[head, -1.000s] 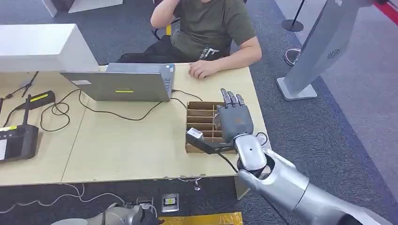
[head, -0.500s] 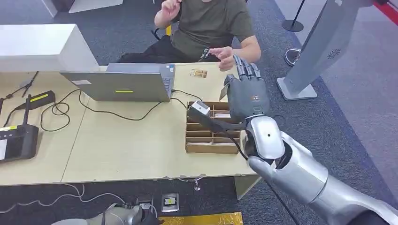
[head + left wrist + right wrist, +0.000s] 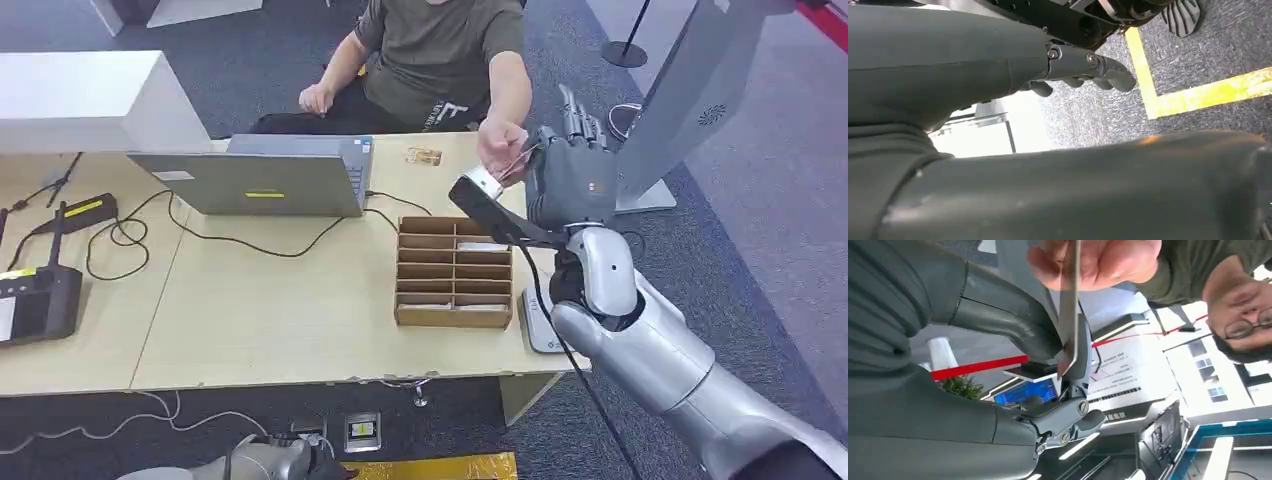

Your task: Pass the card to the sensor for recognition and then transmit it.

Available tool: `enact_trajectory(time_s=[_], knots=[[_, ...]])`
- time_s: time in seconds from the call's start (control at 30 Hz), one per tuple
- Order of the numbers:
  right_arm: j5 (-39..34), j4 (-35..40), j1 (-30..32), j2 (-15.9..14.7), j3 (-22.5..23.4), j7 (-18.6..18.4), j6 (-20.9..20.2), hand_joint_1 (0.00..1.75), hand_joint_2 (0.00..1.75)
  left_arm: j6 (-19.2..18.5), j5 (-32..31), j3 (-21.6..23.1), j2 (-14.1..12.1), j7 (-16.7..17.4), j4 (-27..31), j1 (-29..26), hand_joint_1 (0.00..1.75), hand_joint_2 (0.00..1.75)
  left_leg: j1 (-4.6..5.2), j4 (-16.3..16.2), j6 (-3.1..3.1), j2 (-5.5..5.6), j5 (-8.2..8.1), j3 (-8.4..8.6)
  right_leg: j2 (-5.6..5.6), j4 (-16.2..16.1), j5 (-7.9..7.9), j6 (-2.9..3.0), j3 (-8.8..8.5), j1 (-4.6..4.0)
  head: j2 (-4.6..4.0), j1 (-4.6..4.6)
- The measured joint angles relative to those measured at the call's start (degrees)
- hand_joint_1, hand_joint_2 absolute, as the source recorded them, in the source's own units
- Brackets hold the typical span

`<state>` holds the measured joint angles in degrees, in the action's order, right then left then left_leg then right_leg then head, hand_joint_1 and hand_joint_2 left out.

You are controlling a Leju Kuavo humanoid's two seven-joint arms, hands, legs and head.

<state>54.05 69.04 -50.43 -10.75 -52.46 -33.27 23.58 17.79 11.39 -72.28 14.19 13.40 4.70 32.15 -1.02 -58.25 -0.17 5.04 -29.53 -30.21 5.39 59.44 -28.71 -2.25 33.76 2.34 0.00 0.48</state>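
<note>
Your right hand (image 3: 570,180) had risen from the divided box (image 3: 455,272) to about one o'clock, pinching the card (image 3: 1069,305) as the person's hand (image 3: 503,150) gripped it too: handover underway. Sensor pad (image 3: 540,322) lay beneath your forearm; laptop (image 3: 262,180) at eleven o'clock. Left hand (image 3: 1083,62) hung, fingers curled, empty.

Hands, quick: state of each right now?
Left hand: fingers curled, holding nothing.
Right hand: pinching the thin pale card, which a person's hand also grips.

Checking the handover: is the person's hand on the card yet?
Yes, the person's hand pinches the card while the right robot hand grips it too.
</note>
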Motion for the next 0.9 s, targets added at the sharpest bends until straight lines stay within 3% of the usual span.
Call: enact_trajectory(time_s=[0.33, 0.67, 0.7, 0.73, 0.77, 0.8, 0.9], knots=[[5.0, -4.8, 0.9, -0.1, 2.3, -2.2, -0.8, 1.75, 1.75, -0.5, 0.0, 0.1, 2.4, 0.7, 0.0, 0.1, 0.00, 0.00, 0.02, 0.0, 0.00, -0.01, 0.00, 0.01, 0.02, 0.0, 0.01, -0.01, 0.00, 0.02, 0.00, -0.02], [6.2, -6.4, 1.9, -0.5, 4.0, -2.6, -0.9, 1.75, 1.75, -0.4, 0.0, 0.1, 2.9, 0.7, 0.0, 0.1, 0.00, 0.00, 0.00, 0.0, 0.00, 0.00, 0.00, 0.00, 0.01, 0.0, 0.00, 0.00, 0.03, 0.00, 0.00, -0.02], [6.3, -6.6, 1.9, -0.5, 4.1, -2.6, -0.9, 0.35, 1.75, -0.4, 0.0, 0.1, 2.9, 0.7, 0.0, 0.1, 0.00, 0.00, 0.00, 0.0, 0.00, 0.00, 0.00, -0.01, 0.02, 0.0, 0.00, -0.01, 0.03, 0.00, 0.00, -0.02], [6.5, -6.7, 2.0, -0.5, 4.1, -2.6, -1.0, 0.00, 1.75, -0.4, 0.0, 0.1, 3.0, 0.7, 0.0, 0.1, 0.00, 0.00, 0.01, 0.0, 0.00, 0.00, 0.00, -0.01, 0.01, 0.0, 0.00, -0.01, 0.03, 0.01, 0.00, -0.02], [6.9, -6.8, 2.0, -0.5, 4.1, -2.8, -1.4, 0.00, 1.75, -0.4, 0.0, 0.1, 3.0, 0.7, 0.0, 0.1, 0.00, 0.00, 0.01, 0.0, 0.00, 0.00, 0.00, -0.01, 0.01, 0.0, 0.00, -0.01, 0.03, 0.01, 0.00, -0.02], [7.4, -6.9, 2.0, -0.5, 4.1, -3.0, -1.6, 0.00, 0.00, -0.4, 0.0, 0.1, 3.0, 0.7, 0.0, 0.1, 0.00, 0.00, 0.01, 0.0, 0.00, 0.00, 0.00, -0.01, 0.01, 0.0, 0.00, -0.01, 0.03, 0.01, 0.00, -0.02], [8.9, -7.3, 2.4, -0.5, 4.2, -3.4, -2.4, 0.00, 0.00, -0.2, 0.0, 0.1, 3.0, 0.7, 0.0, 0.1, 0.00, 0.00, 0.01, 0.0, 0.00, 0.00, 0.00, -0.01, 0.01, 0.0, 0.01, -0.01, 0.02, 0.01, 0.00, -0.02]])
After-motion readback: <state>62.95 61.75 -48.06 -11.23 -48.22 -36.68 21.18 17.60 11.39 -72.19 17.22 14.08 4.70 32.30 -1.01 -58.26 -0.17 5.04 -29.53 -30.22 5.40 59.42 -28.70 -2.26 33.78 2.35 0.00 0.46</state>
